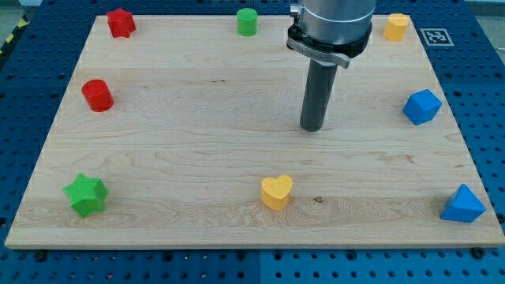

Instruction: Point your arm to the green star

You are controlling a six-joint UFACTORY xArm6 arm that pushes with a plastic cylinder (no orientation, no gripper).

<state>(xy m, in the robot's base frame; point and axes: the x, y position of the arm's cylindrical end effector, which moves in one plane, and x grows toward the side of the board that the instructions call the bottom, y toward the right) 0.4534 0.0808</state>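
Green star [86, 195] down near the view's bottom-left corner of the wooden board [181, 142], well apart from my tip [313, 128], with the yellow heart [277, 192] nearer the line between. No pincer here to open or close, only the bare rod. Probably light, rigid and quick to slide at a nudge; best met flat on a broad side, or merely approached.

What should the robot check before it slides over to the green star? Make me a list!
1. Green star in view, at the view's bottom left: ok.
2. My tip visible on the board, right of centre: ok.
3. Tip touching no block: ok.
4. Straight path to the star free of blocks: ok; the yellow heart sits below that line, the red cylinder above it.
5. Star clear of the board edge: ok, but close.
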